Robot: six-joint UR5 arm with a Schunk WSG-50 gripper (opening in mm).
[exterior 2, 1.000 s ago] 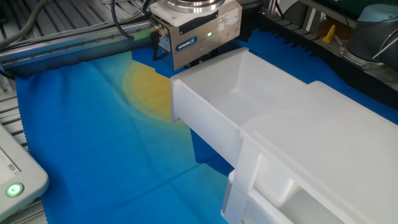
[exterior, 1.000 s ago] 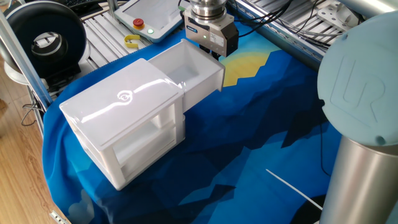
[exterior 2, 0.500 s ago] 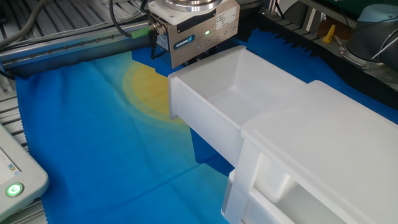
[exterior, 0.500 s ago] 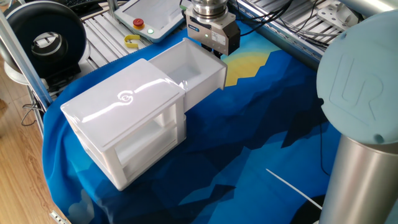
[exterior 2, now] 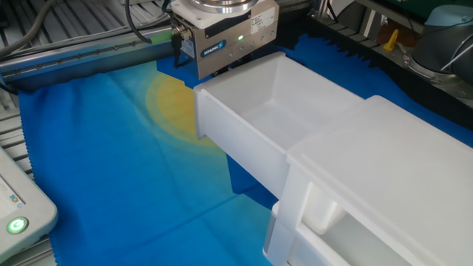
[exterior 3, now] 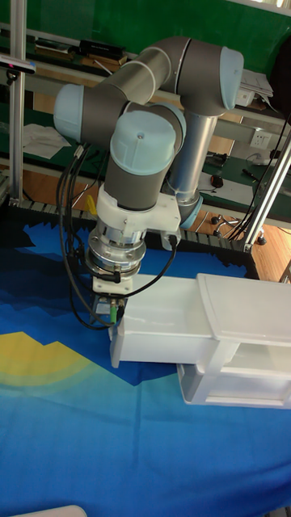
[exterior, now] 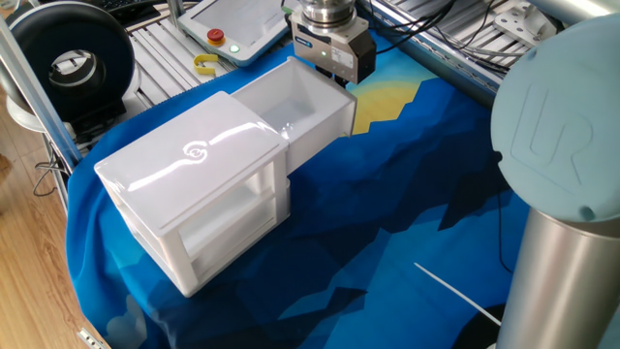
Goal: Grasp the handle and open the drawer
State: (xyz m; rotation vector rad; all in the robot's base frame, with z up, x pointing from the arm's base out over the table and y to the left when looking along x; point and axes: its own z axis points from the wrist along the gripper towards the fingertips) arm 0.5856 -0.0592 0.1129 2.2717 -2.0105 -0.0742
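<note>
tall fixed view first: the grey arm [exterior 3: 153,105] bends down over the counter and the hand [exterior 3: 109,311] sits right at the outer front face of the drawer [exterior 3: 158,327], at the end farthest from the cabinet [exterior 3: 242,339]. the drawer is pulled well out of the cabinet's top slot, open side up, its inside white and bare. the handle is hidden behind the hand's body in every view, and the fingers cannot be seen either, so whether the hand is clamped on it or spread apart, i cannot tell.

from one fixed view, the cabinet [exterior: 194,194] stands on the blue cloth [exterior: 387,223] with a swirl logo [exterior: 194,150] on its glossy top, and the drawer [exterior: 295,107] juts out from it toward the hand [exterior: 334,53], which touches the drawer's far end. past the cabinet, off the cloth, a pendant with a red button [exterior: 215,36] lies beside a yellow piece [exterior: 205,66], and a black spool [exterior: 73,63] stands farther along from them.

from the other fixed view, the hand [exterior 2: 225,41] shows a lit green lamp [exterior 2: 239,39] and presses close against the drawer [exterior 2: 255,122] front, over the yellow patch [exterior 2: 174,103] of the cloth. below the drawer, the cabinet's lower compartments [exterior 2: 325,222] sit in place.
</note>
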